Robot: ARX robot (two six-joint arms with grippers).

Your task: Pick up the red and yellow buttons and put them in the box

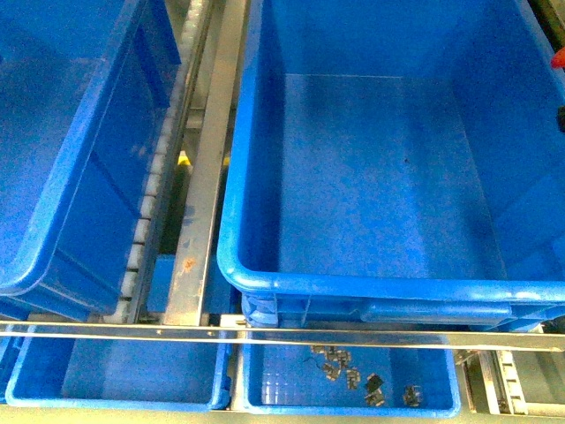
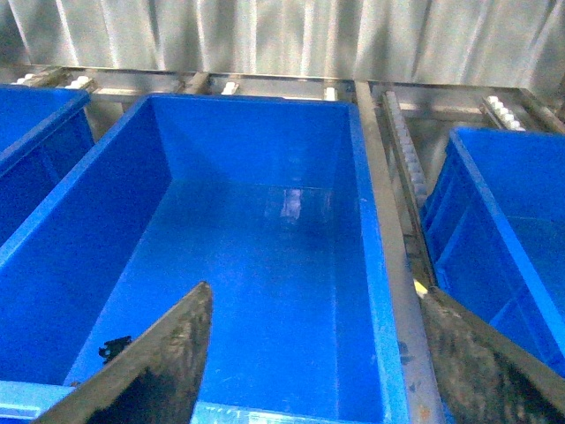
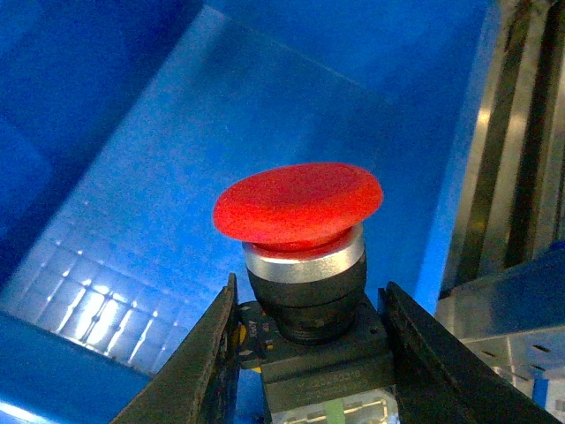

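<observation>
My right gripper (image 3: pixel 309 293) is shut on the red button (image 3: pixel 298 208). Its fingers clamp the black switch body on both sides, and the red mushroom cap stands above them. It hangs over the gridded floor of a blue bin (image 3: pixel 159 203); I cannot tell which one. In the front view only a red sliver (image 1: pixel 559 57) shows at the right edge, beside the box (image 1: pixel 353 284), the big deep blue crate whose floor is bare. My left gripper (image 2: pixel 318 353) is open over another deep blue crate (image 2: pixel 372 265), holding nothing. Yellow buttons are out of view.
A second large crate (image 1: pixel 53 265) stands left of the box, with metal roller rails (image 1: pixel 199 203) between them. Two shallow blue trays (image 1: pixel 265 397) lie along the near edge behind a metal bar; the right one holds several small metal clips (image 1: pixel 353 371).
</observation>
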